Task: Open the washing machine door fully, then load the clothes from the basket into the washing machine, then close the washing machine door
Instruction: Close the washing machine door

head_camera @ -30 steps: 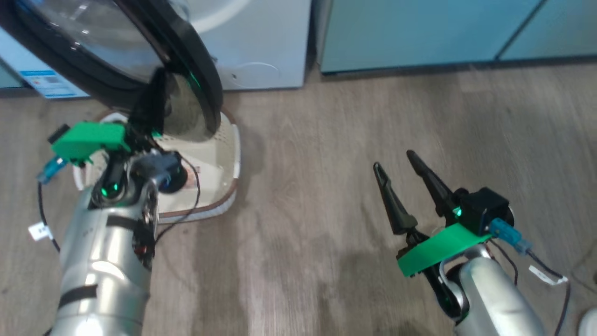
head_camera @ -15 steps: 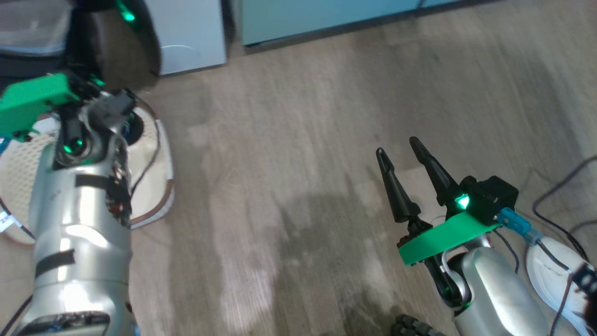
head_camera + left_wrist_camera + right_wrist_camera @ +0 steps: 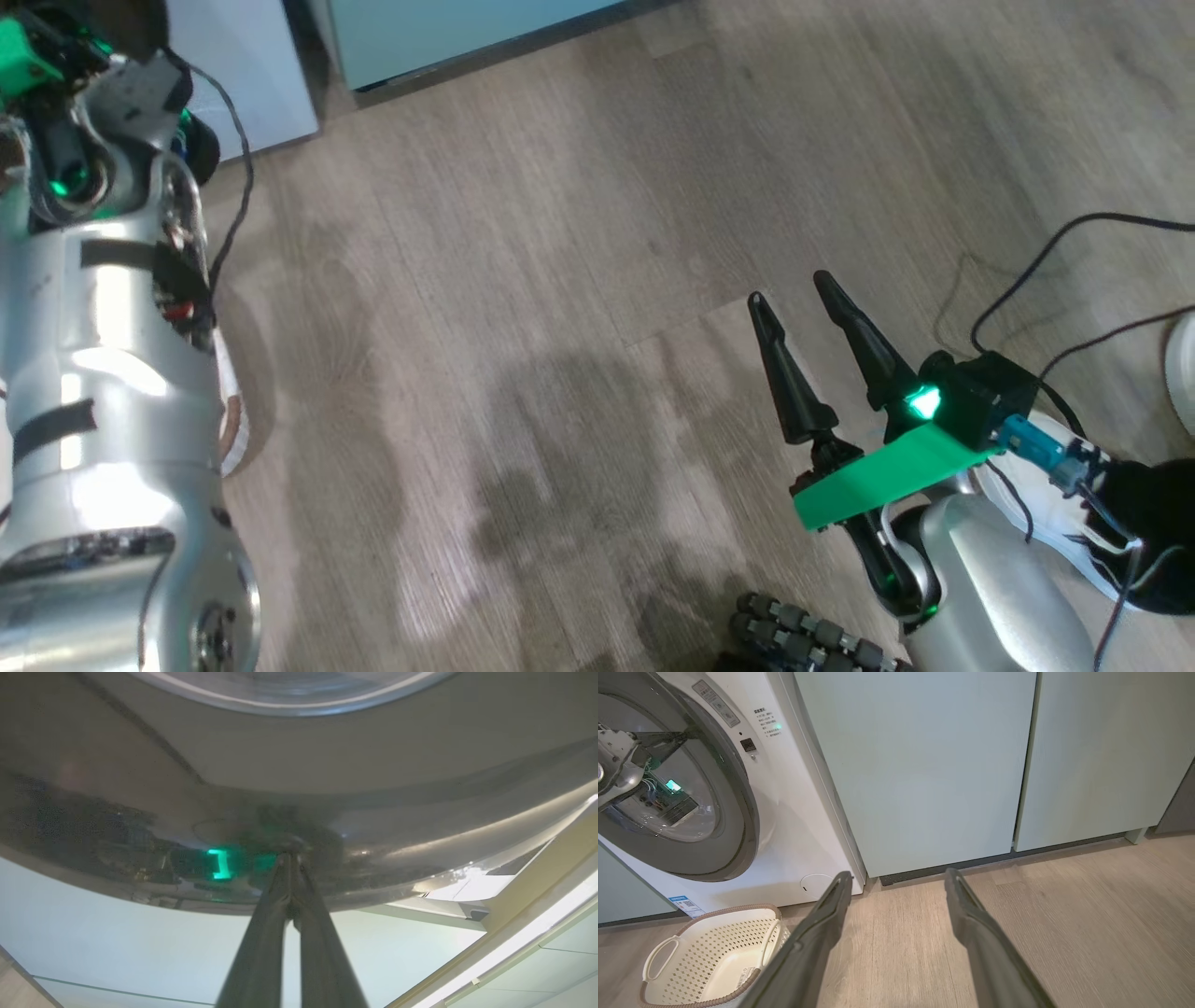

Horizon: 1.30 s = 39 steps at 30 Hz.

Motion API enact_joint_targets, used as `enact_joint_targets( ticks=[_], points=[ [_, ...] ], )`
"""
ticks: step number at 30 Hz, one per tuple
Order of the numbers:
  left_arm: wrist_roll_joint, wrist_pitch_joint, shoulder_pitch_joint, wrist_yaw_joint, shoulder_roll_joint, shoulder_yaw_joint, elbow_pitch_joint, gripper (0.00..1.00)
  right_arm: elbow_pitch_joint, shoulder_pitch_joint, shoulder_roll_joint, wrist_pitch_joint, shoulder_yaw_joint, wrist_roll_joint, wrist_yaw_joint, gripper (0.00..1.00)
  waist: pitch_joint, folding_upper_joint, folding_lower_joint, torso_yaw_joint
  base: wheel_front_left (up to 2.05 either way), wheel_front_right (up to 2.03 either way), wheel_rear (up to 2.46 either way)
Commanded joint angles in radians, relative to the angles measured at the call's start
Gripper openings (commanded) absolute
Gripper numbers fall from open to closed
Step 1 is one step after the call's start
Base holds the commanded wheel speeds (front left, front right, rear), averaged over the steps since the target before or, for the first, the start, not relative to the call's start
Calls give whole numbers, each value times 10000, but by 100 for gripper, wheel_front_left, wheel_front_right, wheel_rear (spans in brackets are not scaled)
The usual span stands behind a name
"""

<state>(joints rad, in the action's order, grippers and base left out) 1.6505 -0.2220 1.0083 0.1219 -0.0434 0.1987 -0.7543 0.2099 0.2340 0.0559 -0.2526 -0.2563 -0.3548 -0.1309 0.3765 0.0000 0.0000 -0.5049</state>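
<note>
Pushing, fingers (image 3: 266,914) pinched together, the left gripper (image 3: 290,854) has swung the door (image 3: 738,826) almost closed: nearly done. Right gripper (image 3: 789,287) spread wide, empty.

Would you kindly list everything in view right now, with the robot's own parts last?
white front-loading washing machine: one, white, left of the cabinets
round glass door with glossy dark rim: one, dark and clear, on the washer's front
cream perforated plastic basket: one, cream, brown rim, floor before the washer
pale teal cabinet fronts: two, teal, right of the washer
wood-look floor: one, grey-brown, under everything
black cables: at least two, black, floor at right
white shoe: one, white, floor by the right forearm
left gripper: one, dark, shut, tips against the door's rim
right gripper: one, dark, open, over bare floor
</note>
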Motion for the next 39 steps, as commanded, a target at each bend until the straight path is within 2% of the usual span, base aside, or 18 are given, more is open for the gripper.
enact_joint_targets(
  ticks=[1, 6, 11, 25, 32, 36, 39],
  points=[
    [-150, -45, 424, 88, -329, 109, 209, 0, -348, 65, -57, -90, -170, -67, 2, 100, 28, 0, 0, -94, 0, 0, 0],
    [-382, -37, 923, 88, -401, 50, -234, 0, -387, 45, -57, -91, -155, -108, 2, 100, 91, 0, 0, -148, 0, 0, 0],
    [-498, 167, 858, 88, -357, -73, -309, 0, -420, 67, -57, -91, -31, -84, 2, 100, 54, 0, 0, 87, 0, 0, 0],
    [-420, 1107, -2120, 88, -84, -1132, 579, 0, -210, -185, -57, -91, 497, 448, 2, 100, -1387, 0, 0, 1629, 0, 0, 0],
    [-991, 1291, -4271, 88, -72, -2639, 1604, 0, -46, -604, -57, -91, 890, 770, 2, 100, -2603, 0, 0, 2699, 0, 0, 0],
    [-2397, 970, -5336, 88, -383, -3946, 2282, 0, 13, -900, -57, -91, 1062, 899, 2, 100, -3172, 0, 0, 3350, 0, 0, 0],
    [-3749, 420, -5913, 88, -947, -5092, 2509, 0, 39, -1072, -57, -91, 1101, 951, 2, 100, -3497, 0, 0, 3786, 0, 0, 0]
  ],
)
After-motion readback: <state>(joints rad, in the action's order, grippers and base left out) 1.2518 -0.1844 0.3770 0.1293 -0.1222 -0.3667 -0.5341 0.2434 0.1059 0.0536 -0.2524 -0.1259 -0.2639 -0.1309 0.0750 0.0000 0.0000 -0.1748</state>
